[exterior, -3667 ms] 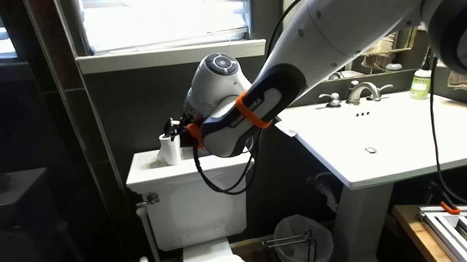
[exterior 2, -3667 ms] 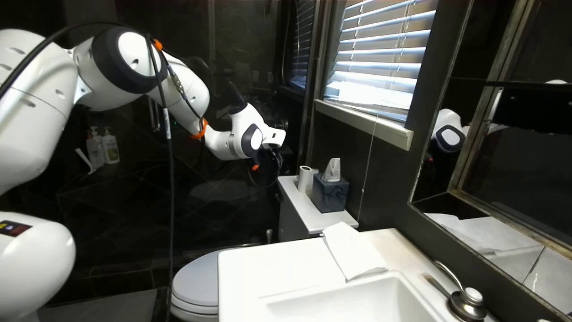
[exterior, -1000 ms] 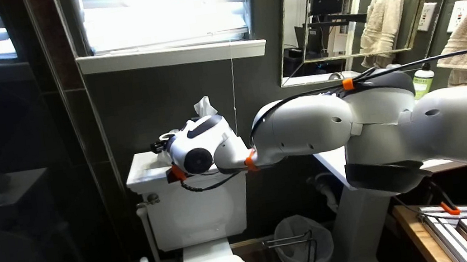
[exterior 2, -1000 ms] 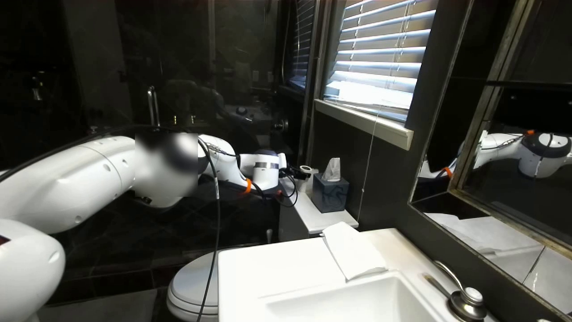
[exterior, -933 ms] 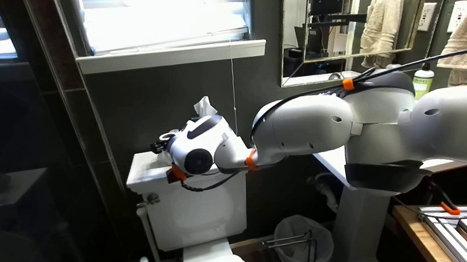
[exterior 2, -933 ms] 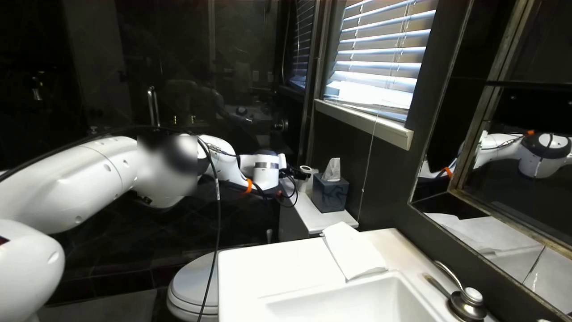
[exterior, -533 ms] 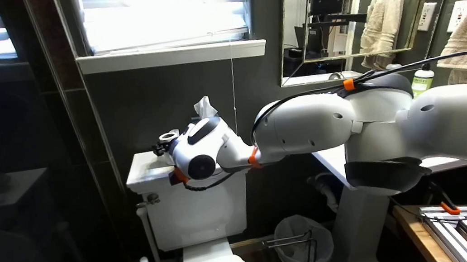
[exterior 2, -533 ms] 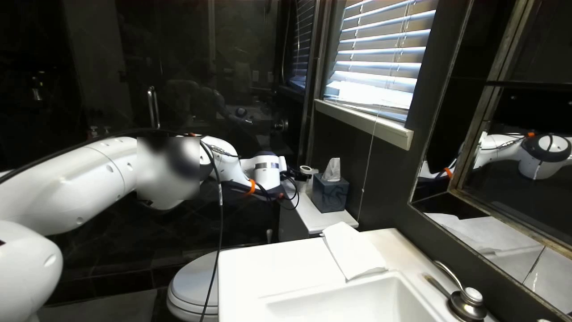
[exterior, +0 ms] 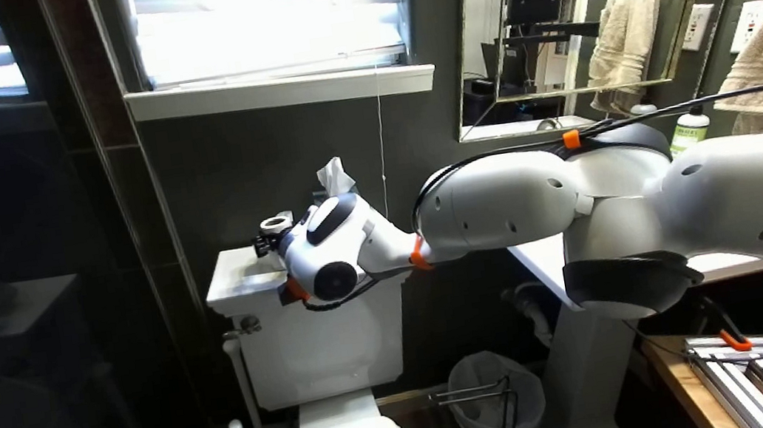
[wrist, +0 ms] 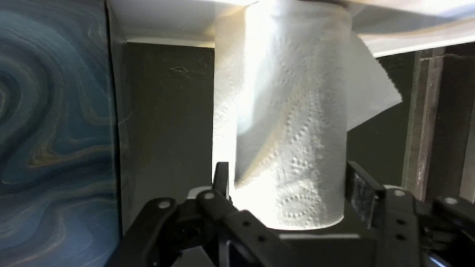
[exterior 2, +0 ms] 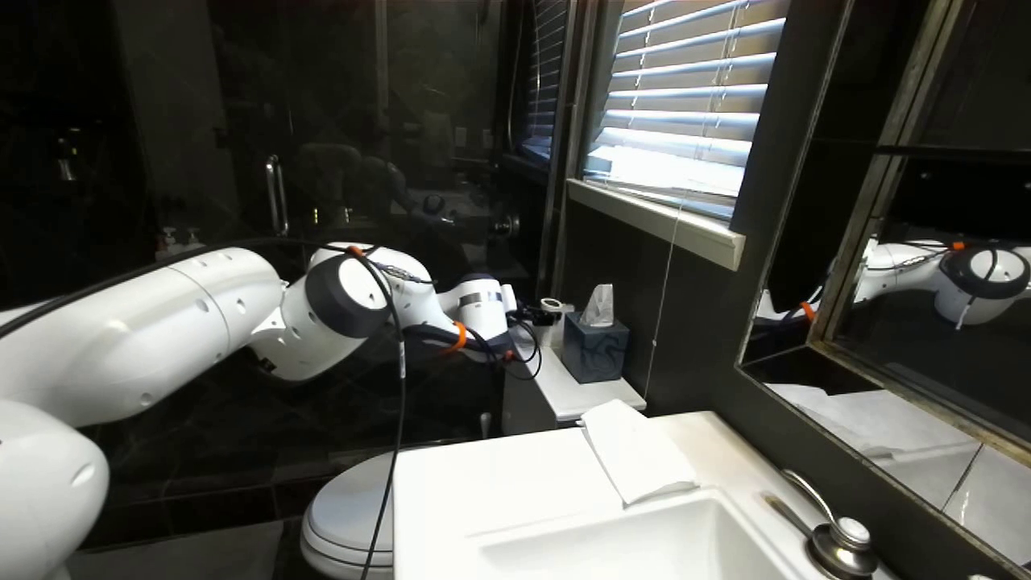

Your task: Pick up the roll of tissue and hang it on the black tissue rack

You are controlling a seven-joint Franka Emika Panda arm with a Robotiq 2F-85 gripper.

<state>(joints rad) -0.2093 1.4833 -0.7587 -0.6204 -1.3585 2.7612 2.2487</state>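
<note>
Between the fingers point(wrist: 362, 194) of our tool point(wrist: 288, 178), the tissue roll point(wrist: 300, 111) stands straight up, but we cannot tell if it's pinched.

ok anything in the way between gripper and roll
Nothing visible: in the wrist view the gripper has a finger on either side of the roll; whether they touch it, I can't tell. The box stands off to one side, apart from the roll.

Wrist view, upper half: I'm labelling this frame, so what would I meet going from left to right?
Blue swirl-patterned tissue box → roll of tissue → loose white sheet → vertical strip.
</note>
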